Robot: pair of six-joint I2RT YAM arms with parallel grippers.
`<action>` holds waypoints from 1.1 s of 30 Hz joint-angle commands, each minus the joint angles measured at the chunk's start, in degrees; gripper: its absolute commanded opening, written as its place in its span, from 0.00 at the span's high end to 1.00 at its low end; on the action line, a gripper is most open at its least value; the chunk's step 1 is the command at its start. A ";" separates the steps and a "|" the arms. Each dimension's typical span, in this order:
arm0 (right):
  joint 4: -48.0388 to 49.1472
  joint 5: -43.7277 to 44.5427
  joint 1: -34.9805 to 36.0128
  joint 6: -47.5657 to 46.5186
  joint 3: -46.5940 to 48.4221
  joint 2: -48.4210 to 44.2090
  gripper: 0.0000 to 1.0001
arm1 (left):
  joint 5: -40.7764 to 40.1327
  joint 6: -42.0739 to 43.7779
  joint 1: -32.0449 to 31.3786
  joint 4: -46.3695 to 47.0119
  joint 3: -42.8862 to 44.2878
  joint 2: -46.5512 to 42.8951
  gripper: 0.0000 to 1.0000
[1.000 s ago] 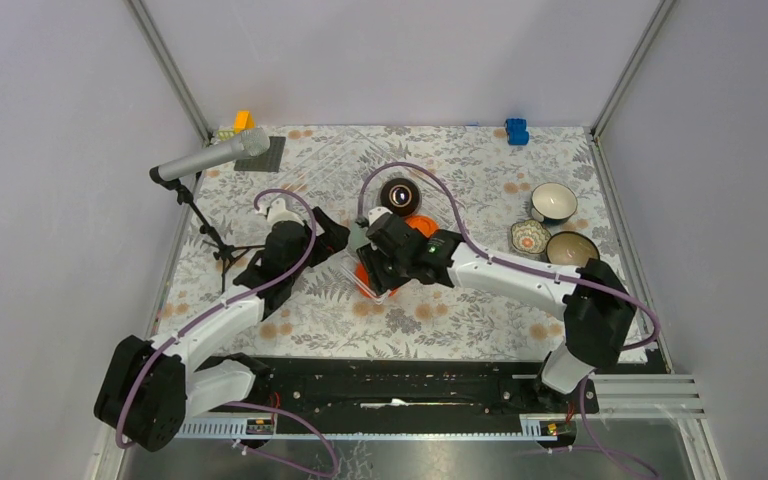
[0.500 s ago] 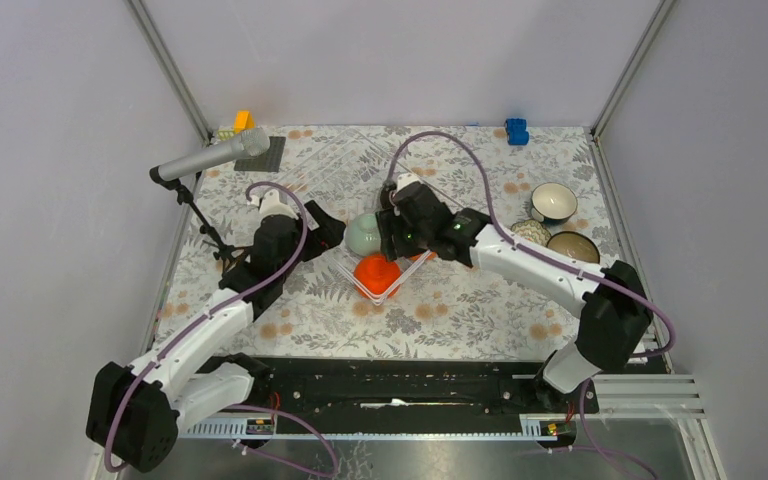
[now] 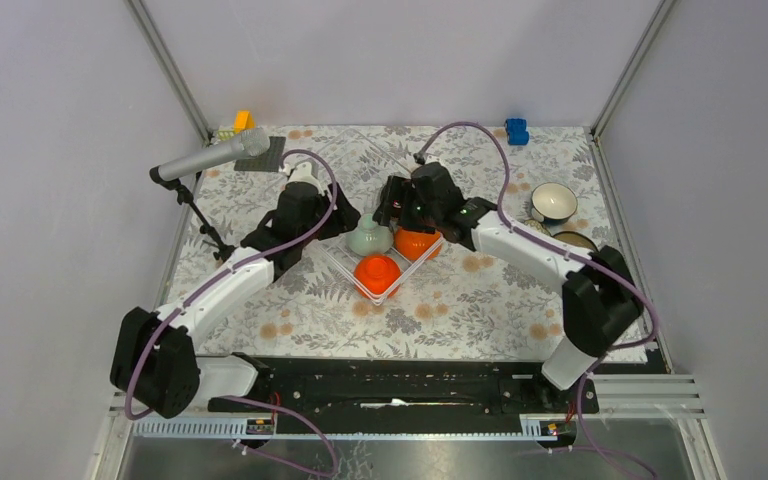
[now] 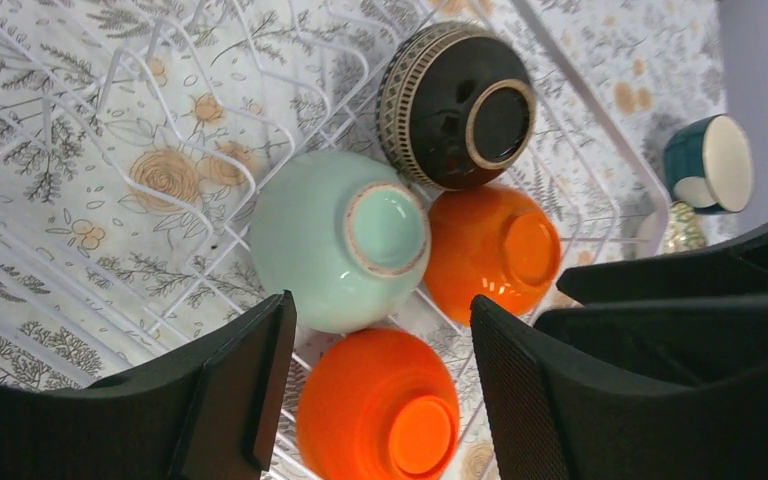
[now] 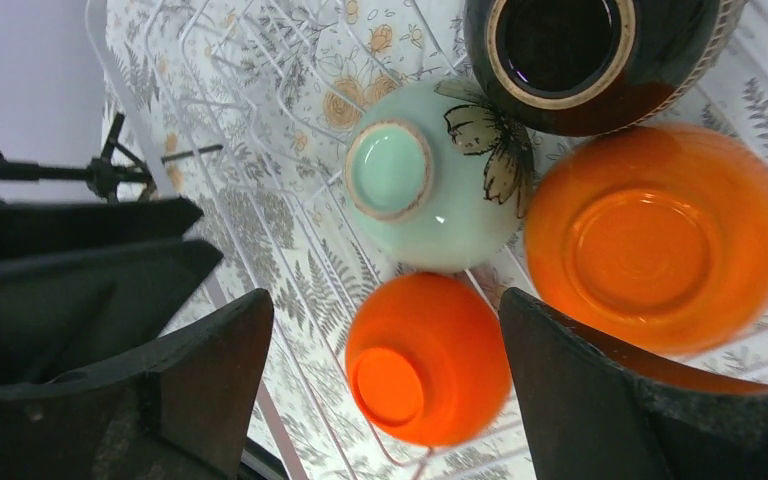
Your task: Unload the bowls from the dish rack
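Observation:
The white wire dish rack (image 3: 348, 274) stands mid-table holding several bowls upside down: a mint green one (image 3: 370, 238), two orange ones (image 3: 417, 243) (image 3: 377, 271), and a dark brown one (image 4: 455, 105) at the far corner, which the right arm covers in the top view. My left gripper (image 3: 337, 214) hovers open over the rack's left side, nothing between its fingers; the mint bowl (image 4: 340, 240) and an orange bowl (image 4: 380, 405) lie below it. My right gripper (image 3: 403, 207) hovers open above the far side, with the near orange bowl (image 5: 428, 360) beyond its jaw tips.
Three more bowls sit on the table at the right: a teal one (image 3: 553, 201), a patterned one (image 3: 528, 234) and a brown one (image 3: 572, 244). A microphone on a stand (image 3: 210, 157), a dark grey mat (image 3: 266, 155) and a blue block (image 3: 516, 131) line the far edge.
The right gripper moved from the rack's near side toward its far side, uncovering the mint and orange bowls. The right jaws opened wider; the left jaws narrowed somewhat.

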 commanded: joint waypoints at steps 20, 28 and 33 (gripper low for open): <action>-2.23 8.97 -0.04 23.29 7.30 16.31 0.01 | -8.36 -1.57 0.96 6.65 -5.36 -3.30 0.34; 0.33 7.68 0.33 23.18 7.62 20.43 0.00 | -9.31 -1.39 0.98 7.90 -7.05 -2.34 0.31; 0.93 9.25 0.34 25.30 6.35 22.12 0.00 | -7.07 -1.31 0.97 5.37 -5.40 1.06 0.30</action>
